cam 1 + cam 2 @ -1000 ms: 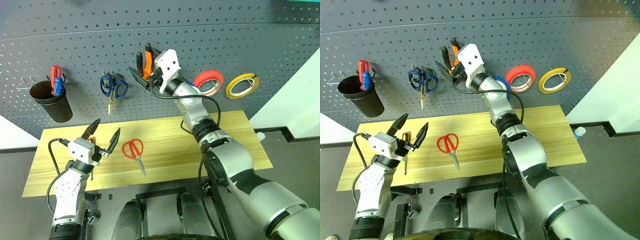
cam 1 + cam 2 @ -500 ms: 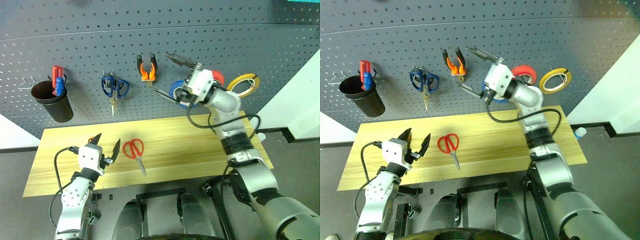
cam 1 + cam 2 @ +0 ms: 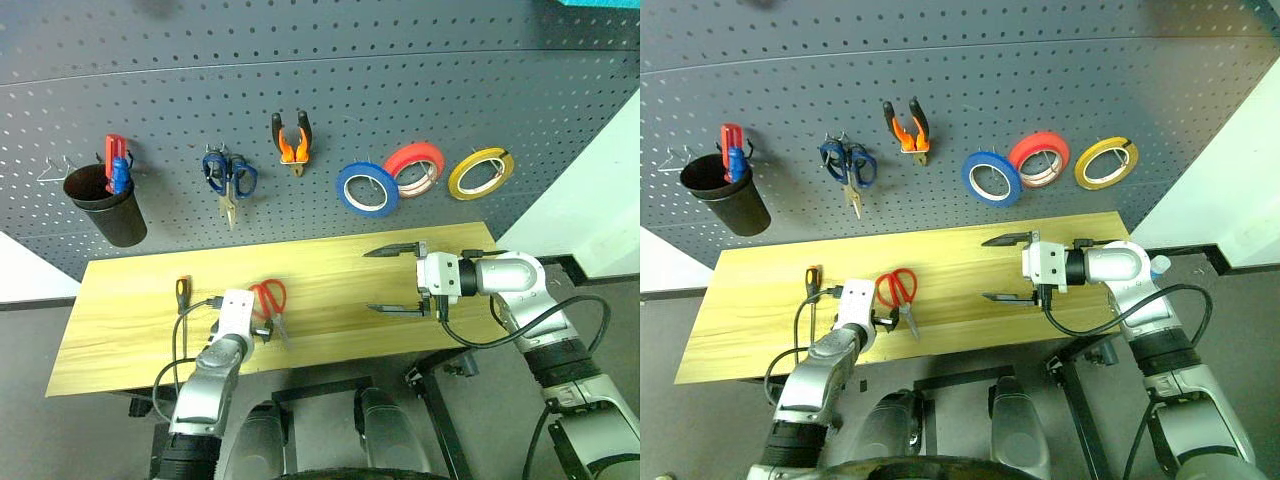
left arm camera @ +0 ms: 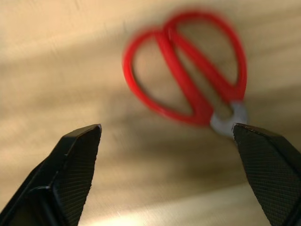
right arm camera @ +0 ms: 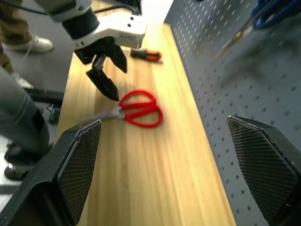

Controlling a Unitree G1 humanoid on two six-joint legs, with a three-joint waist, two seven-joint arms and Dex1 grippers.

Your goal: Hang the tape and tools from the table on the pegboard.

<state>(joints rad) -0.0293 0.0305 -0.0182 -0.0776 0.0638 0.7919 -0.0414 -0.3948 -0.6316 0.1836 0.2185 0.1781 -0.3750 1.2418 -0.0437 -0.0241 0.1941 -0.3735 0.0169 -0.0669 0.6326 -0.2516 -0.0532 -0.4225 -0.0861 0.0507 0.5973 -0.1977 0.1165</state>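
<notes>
The red-handled scissors (image 3: 268,298) lie flat on the table (image 3: 120,335), left of centre. My left gripper (image 3: 248,326) is low over them, open, and in its wrist view the scissors (image 4: 188,89) lie just beyond its fingers (image 4: 75,165). The screwdriver (image 3: 183,293) lies on the wood to the left. On the pegboard (image 3: 400,90) hang the orange-and-black pliers (image 3: 292,138) and the blue tape (image 3: 366,188). My right gripper (image 3: 395,280) hovers open over the table's right half, pointing left, holding nothing.
A black cup (image 3: 105,205) with red and blue handles in it hangs at the board's left. Blue-handled scissors (image 3: 228,178), a red roll (image 3: 415,165) and a yellow roll (image 3: 481,172) also hang there. A white wall (image 3: 590,200) stands at the right.
My right arm pulled away from the pliers on the board and came down over the table's right side. My left gripper sank to the red scissors, tilted downward and opened wider.
</notes>
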